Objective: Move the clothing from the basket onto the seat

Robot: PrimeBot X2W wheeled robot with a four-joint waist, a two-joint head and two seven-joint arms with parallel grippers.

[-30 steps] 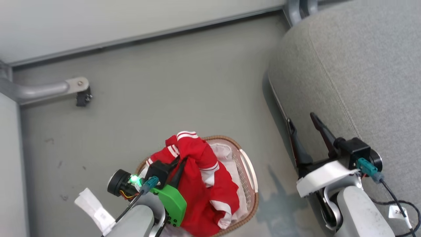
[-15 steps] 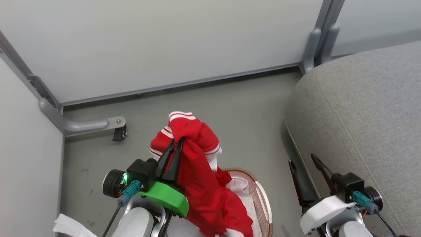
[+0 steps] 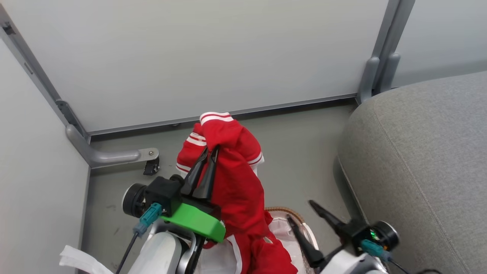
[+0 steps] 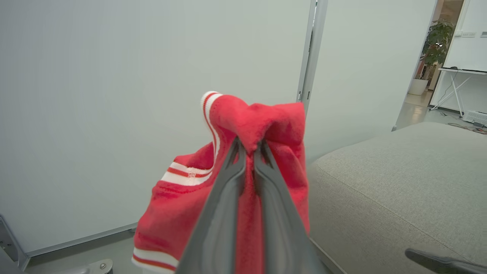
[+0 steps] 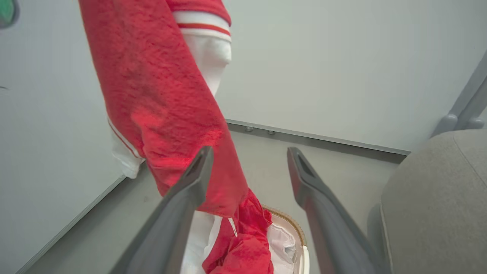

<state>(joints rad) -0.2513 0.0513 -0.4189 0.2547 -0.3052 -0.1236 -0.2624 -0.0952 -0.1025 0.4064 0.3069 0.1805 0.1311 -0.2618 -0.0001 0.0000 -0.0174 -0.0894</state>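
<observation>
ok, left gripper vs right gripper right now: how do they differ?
The left gripper is shut on the clothing, holding it up over the basket; the right gripper is open, gripping nothing. The left gripper sits higher in the head view; right gripper sits low, by the basket. Both have two long dark fingers.

Head view downward, wrist views share seat (image 4: 380,182)
</observation>
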